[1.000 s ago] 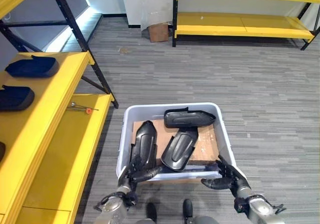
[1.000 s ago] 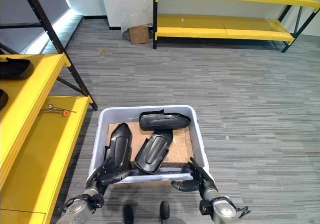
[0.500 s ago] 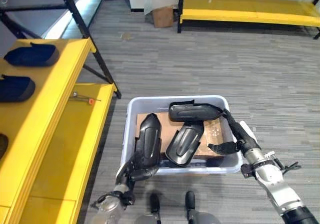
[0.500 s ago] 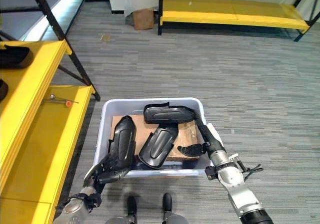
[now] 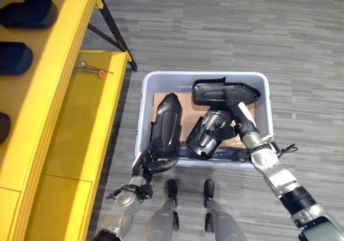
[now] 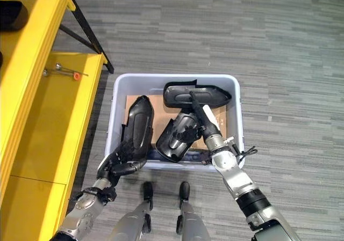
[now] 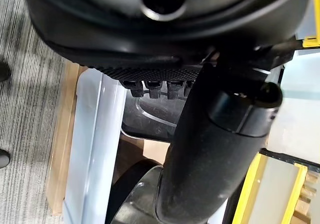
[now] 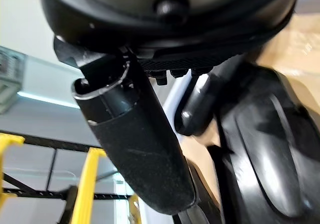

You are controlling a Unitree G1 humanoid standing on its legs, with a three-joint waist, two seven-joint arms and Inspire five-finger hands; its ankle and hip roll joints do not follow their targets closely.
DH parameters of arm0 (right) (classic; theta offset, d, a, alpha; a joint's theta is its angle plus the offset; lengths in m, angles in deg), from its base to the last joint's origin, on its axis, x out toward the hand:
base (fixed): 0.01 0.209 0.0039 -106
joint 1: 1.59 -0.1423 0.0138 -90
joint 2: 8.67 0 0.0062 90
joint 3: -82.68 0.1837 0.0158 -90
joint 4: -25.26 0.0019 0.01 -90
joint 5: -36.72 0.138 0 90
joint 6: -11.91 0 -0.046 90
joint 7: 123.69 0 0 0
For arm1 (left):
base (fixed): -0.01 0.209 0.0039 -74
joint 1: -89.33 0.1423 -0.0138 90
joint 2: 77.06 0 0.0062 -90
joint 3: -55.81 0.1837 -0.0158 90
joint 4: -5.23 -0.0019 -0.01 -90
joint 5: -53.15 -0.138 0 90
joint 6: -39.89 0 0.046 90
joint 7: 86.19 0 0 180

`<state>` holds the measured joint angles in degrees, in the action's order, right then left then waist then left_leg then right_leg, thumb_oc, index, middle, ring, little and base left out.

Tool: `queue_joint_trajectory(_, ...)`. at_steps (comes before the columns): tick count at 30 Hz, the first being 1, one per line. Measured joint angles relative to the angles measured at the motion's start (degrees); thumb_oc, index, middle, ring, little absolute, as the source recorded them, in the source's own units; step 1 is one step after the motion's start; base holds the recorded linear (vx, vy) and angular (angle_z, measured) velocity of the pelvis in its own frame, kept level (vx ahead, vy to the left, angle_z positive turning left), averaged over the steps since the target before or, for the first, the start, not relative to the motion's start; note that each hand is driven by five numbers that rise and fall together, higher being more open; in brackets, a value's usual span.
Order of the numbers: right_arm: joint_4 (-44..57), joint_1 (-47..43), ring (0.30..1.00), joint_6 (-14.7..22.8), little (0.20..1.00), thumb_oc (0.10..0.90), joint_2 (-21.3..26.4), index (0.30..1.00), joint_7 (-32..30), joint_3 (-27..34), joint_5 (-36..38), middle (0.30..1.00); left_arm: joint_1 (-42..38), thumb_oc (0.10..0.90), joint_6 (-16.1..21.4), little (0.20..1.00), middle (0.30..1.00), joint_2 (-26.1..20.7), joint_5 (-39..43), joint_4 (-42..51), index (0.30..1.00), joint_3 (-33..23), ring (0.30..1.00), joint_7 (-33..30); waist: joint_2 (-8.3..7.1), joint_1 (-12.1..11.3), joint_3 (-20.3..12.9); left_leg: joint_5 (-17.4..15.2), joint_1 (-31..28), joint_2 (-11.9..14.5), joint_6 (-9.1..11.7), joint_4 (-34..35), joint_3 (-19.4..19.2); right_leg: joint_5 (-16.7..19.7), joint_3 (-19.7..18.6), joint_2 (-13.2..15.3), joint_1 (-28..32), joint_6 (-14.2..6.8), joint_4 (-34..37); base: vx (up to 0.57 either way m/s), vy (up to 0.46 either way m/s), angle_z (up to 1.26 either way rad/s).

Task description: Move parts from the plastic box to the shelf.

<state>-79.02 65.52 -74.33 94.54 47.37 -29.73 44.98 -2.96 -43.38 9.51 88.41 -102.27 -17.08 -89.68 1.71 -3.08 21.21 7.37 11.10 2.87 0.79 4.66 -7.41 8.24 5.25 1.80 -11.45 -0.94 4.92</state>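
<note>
Plastic box [image 5: 144, 112] on the grey floor [image 5: 215, 26], just beside the yellow shelf [image 5: 80, 128] at the robot's left. Inside, on a cardboard sheet [image 5: 185, 102], three black parts: one long part [image 5: 166, 125] along the left wall of the box, one wide part [image 5: 223, 92] across the far side, one rounded part [image 5: 209, 136] leaning in the middle, near the front wall.

Left hand [image 5: 153, 163] at the front left corner of the box, fingers open against the near end of the long part, not clamped on it. Seen in the left wrist view with the thumb [image 7: 210, 149] across the picture and the white box wall [image 7: 95, 144] past it.

Right hand [image 6: 200, 112] inside the box from the front right corner, fingers straight and apart, lying on the wide part and above the rounded part. Cannot tell if pressing or just touching.

On the upper board of the shelf, dark parts [image 5: 27, 13] in a row. On the lower board, a thin tool with an orange piece [image 5: 94, 70], well apart from the box.
</note>
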Motion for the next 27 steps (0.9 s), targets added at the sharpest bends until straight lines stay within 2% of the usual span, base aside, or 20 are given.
queue_joint_trajectory(8,0.0,0.9,1.000,0.0,1.000,0.900,-4.7,1.000,-1.2,-0.6,3.3,1.000,-1.3,0.900,0.1,1.000,1.000,0.0,0.1,-0.1,1.000,0.2,1.000,-1.1,-0.43,-0.2,1.1,0.0,0.0,0.0,0.0,0.0,0.0,0.0,0.0,0.0,0.1,0.0,0.0,-0.01,0.008,0.00)
queue_joint_trajectory(13,-1.3,2.5,1.000,-0.1,1.000,0.900,-5.8,1.000,-1.3,-1.8,3.7,1.000,-1.6,0.900,0.5,1.000,1.000,-0.1,0.1,-0.1,1.000,0.7,1.000,-1.8,-0.45,-0.2,1.4,0.0,0.0,-0.1,0.0,0.0,0.0,0.0,0.0,0.1,0.1,0.0,0.0,-0.03,0.041,0.00)
queue_joint_trajectory(22,-6.3,1.9,1.000,-0.4,1.000,0.900,-6.5,1.000,-2.2,-3.3,3.7,1.000,-2.9,0.900,1.0,1.000,1.000,-0.1,0.4,0.4,1.000,1.3,1.000,-2.4,1.12,-0.3,2.9,0.0,0.1,-0.2,0.0,0.0,0.0,0.0,0.1,0.2,-0.1,0.0,0.0,-0.01,0.044,0.00)
queue_joint_trajectory(27,-7.7,2.0,1.000,-0.3,1.000,0.900,-6.7,1.000,-3.2,-3.2,3.8,1.000,-2.5,0.900,0.7,1.000,1.000,-0.9,0.4,4.1,1.000,1.1,1.000,-3.8,1.64,-0.4,3.3,0.0,0.3,-0.3,0.0,0.0,0.3,0.0,0.3,0.4,-0.1,-0.1,0.0,-0.02,0.036,0.03)
